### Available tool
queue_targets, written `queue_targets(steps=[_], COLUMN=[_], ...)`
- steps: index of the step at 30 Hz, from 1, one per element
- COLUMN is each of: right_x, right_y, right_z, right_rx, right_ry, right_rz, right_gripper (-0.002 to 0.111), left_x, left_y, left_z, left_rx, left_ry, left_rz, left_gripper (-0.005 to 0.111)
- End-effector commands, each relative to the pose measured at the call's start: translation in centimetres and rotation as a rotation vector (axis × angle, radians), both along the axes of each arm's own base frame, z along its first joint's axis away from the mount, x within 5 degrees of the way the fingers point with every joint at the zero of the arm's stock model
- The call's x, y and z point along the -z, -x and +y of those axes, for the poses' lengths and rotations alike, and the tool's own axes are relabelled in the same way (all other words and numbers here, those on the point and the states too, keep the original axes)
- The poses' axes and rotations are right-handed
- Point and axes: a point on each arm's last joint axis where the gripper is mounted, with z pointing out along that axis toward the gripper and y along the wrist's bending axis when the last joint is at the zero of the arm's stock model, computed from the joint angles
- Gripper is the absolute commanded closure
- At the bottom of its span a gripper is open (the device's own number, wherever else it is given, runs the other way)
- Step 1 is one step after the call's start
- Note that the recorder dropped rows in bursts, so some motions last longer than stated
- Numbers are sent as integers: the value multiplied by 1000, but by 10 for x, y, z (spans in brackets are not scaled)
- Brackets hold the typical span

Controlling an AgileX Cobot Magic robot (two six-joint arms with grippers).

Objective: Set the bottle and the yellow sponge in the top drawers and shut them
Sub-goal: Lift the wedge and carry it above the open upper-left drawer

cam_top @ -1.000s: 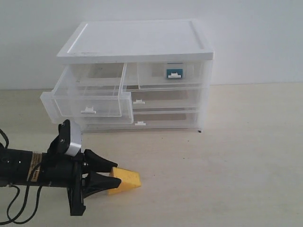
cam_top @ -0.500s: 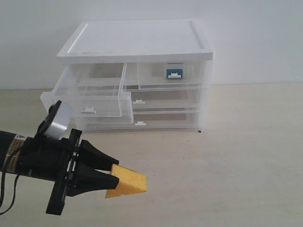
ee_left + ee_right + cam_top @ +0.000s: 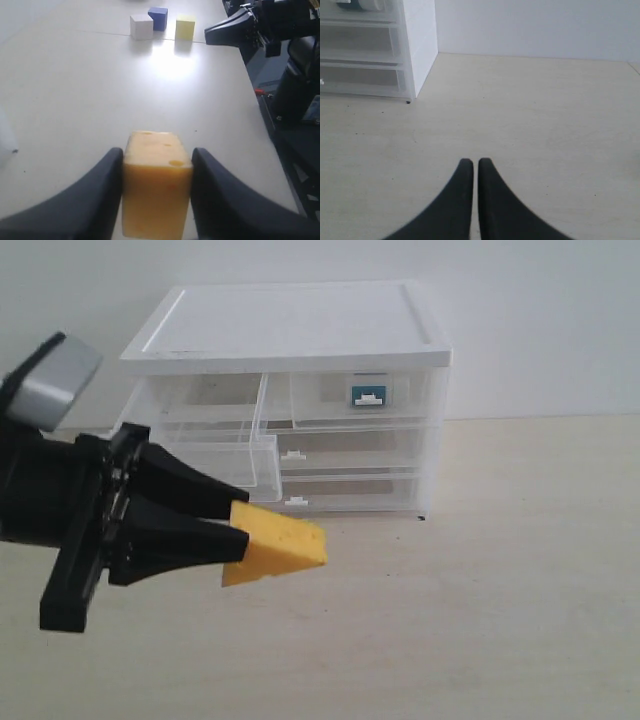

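Yellow sponge (image 3: 277, 543), clamped lengthwise in the left gripper (image 3: 238, 533), hangs before the open top-left drawer (image 3: 245, 462), which lies toward the worktop's (image 3: 480, 590) back edge. The right gripper (image 3: 471, 162) is closed and empty.

Porous yellow sponge (image 3: 156, 187), translucent plastic top drawers (image 3: 320, 405), matt table (image 3: 500, 590)

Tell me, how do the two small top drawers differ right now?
The left top drawer is pulled out; the right top drawer is pushed in. The left one looks empty; the right one shows the bottle behind its front. Both are translucent plastic, half the cabinet's width.
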Motion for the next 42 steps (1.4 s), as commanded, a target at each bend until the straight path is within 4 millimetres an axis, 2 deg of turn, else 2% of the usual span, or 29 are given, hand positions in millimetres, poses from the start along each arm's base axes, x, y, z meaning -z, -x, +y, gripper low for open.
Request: queue_targets(steps=[1, 9, 12, 16, 21, 24, 34, 42], right_x=[0, 0, 0, 0, 0, 0, 0, 0], right_y=[0, 0, 0, 0, 0, 0, 0, 0], right_z=[0, 0, 0, 0, 0, 0, 0, 0], right_rx=[2, 2, 2, 2, 2, 2, 2, 2], right_ry=[5, 5, 5, 5, 5, 5, 5, 5], right_rz=[-12, -12, -12, -12, -12, -12, -12, -12], right_gripper=[107, 107, 107, 107, 107, 107, 107, 107], left_x=[-37, -101, -114, -119, -112, -102, -64, -46], left_y=[-1, -26, -41, -59, -80, -89, -116, -127], left_z=[-1, -2, 5, 21, 45, 51, 54, 55], left_rx=[10, -30, -92, -162, -260, -293, -309, -315], left_ry=[-20, 47, 52, 55, 43, 38, 0, -18], left_rz=[-69, -166, -182, -177, -158, -119, -62, -35], left_gripper=[102, 102, 102, 102, 102, 102, 102, 102])
